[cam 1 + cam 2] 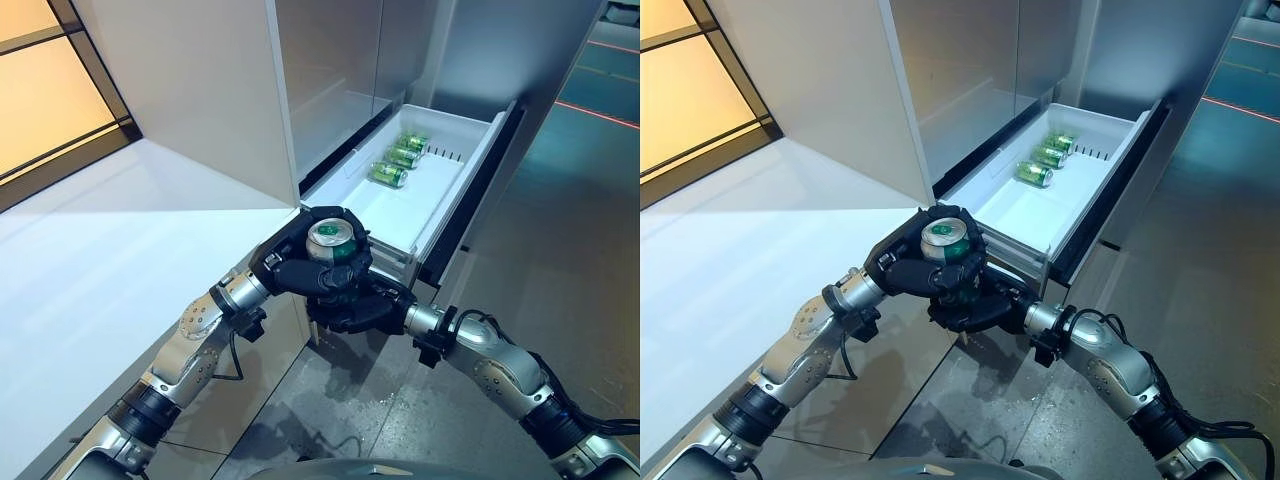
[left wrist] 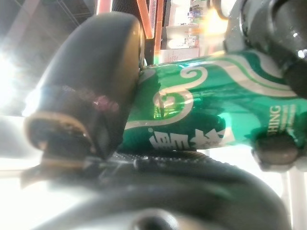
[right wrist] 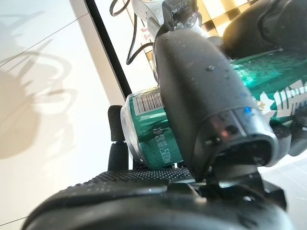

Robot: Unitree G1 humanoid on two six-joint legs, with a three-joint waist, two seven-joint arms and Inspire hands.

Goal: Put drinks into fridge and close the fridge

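Observation:
A green can (image 1: 332,240) stands upright between my two hands, just in front of the near corner of the open white fridge drawer (image 1: 465,185). My left hand (image 1: 288,266) is curled round the can from the left and above. My right hand (image 1: 362,310) is curled round it from below. The left wrist view shows the can (image 2: 206,110) pressed by my thumb (image 2: 91,96). The right wrist view shows the can (image 3: 153,132) under my right thumb (image 3: 206,96). More green cans (image 1: 400,160) lie on their sides at the far end of the drawer.
A white counter (image 1: 100,250) runs along the left. A tall white cabinet panel (image 1: 200,90) stands beside the drawer, with grey fridge doors (image 1: 340,60) behind it. Grey floor (image 1: 570,250) lies to the right of the drawer.

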